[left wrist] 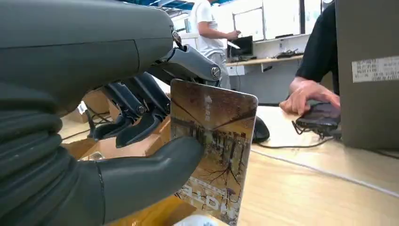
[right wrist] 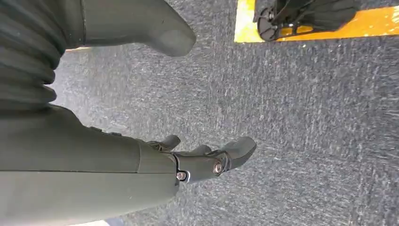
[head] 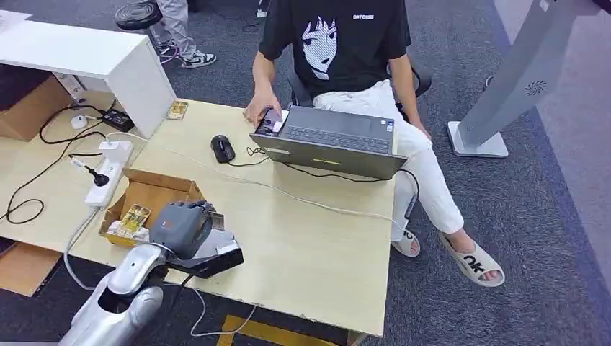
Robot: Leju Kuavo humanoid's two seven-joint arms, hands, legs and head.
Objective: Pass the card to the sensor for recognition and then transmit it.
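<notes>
The light wooden worktop (head: 317,238) carries everything here. At its far edge a seated person (head: 339,43) works at an open laptop (head: 339,140), one hand beside it, with a black mouse (head: 223,148) nearby. Nearer the robot sits an open cardboard box (head: 148,198) with a few cards lying in it. Just beside that box, above the worktop's near edge, is a black mount (head: 216,261) that is part of the robot's left wrist.

The left hand (head: 180,225) hovers over the box's near right side. In the left wrist view it pinches the card (left wrist: 214,146) between thumb and fingers (left wrist: 136,110), the card standing nearly upright with its printed face showing. The right hand (right wrist: 202,162) hangs at the robot's side above the carpet, fingers loosely apart and holding nothing.

The step in hand looks like presenting the card to the sensor. To do it well, the wrist should tip the card flat, face toward the reader, lower it close, and pause there. The pinch is near one edge, so steady pressure matters; a slip would drop the card.
</notes>
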